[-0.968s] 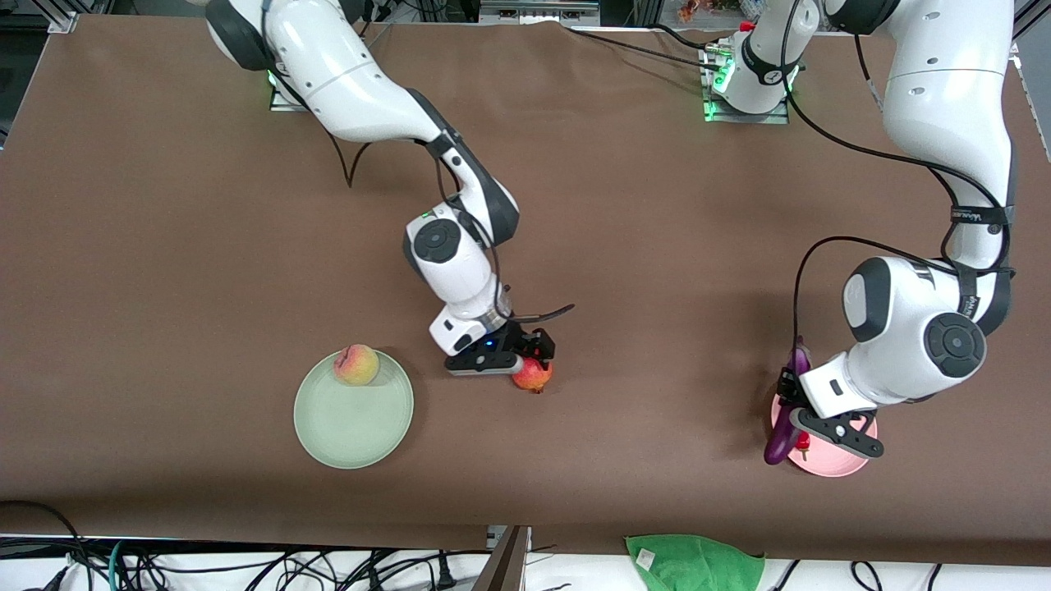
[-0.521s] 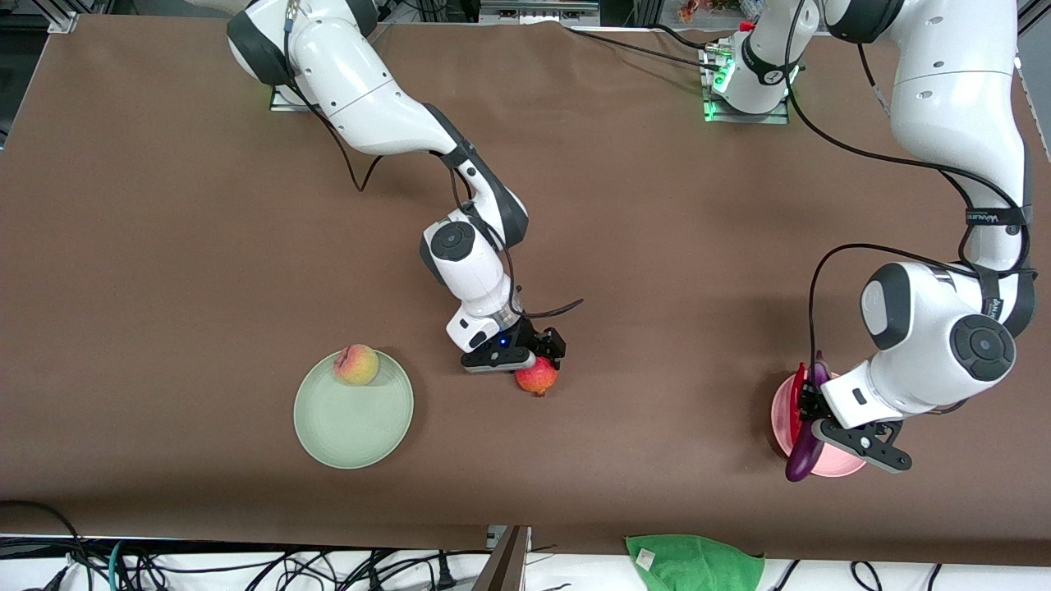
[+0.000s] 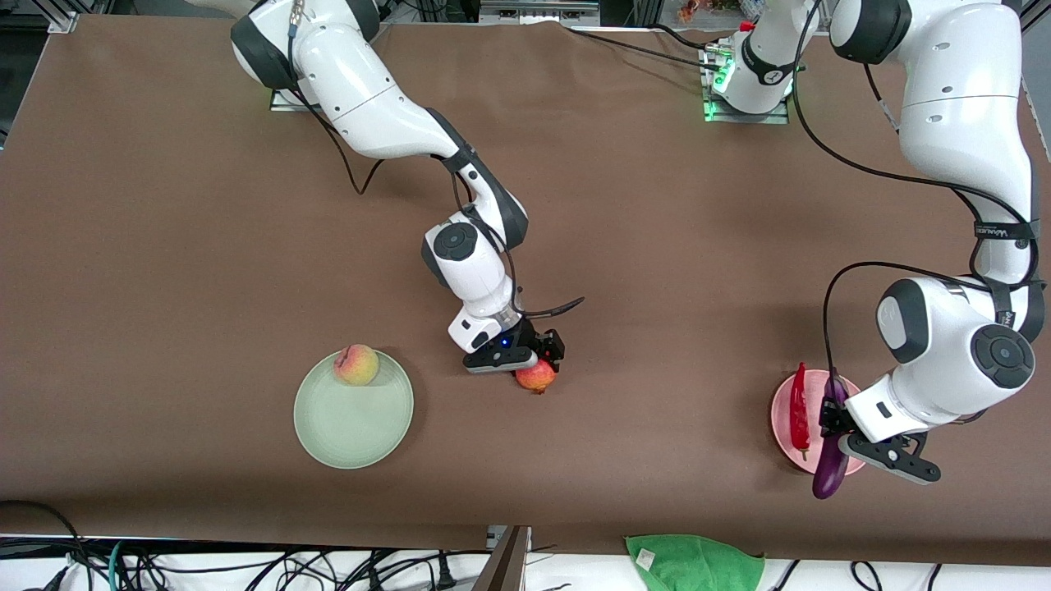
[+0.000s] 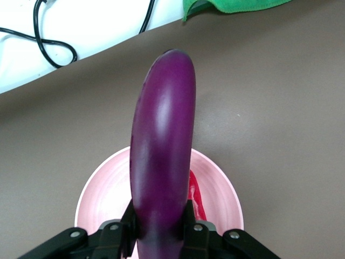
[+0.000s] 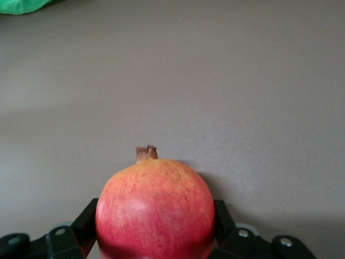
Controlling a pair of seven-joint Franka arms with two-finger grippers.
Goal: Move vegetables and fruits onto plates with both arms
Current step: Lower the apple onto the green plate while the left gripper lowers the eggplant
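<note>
My left gripper (image 3: 837, 420) is shut on the long purple eggplant (image 3: 831, 469) and holds it over the pink plate (image 3: 778, 420); its tip hangs past the plate's rim nearest the front camera. The red chili (image 3: 798, 408) lies on that plate. In the left wrist view the eggplant (image 4: 161, 140) sits between the fingers above the plate (image 4: 105, 189) and chili (image 4: 197, 198). My right gripper (image 3: 538, 363) is shut on the red pomegranate (image 3: 535, 377) at table level mid-table; its fingers press on both sides of the fruit (image 5: 155, 208). The peach (image 3: 355, 364) sits on the mint plate (image 3: 353, 435).
A green cloth (image 3: 694, 561) lies off the table's edge nearest the front camera and also shows in the left wrist view (image 4: 237, 5). Cables hang along that edge. The brown table (image 3: 164, 246) is bare around both plates.
My left gripper has carried the eggplant across the pink plate toward the left arm's end, uncovering the chili. My right gripper shifted slightly at the pomegranate, which stays in place.
</note>
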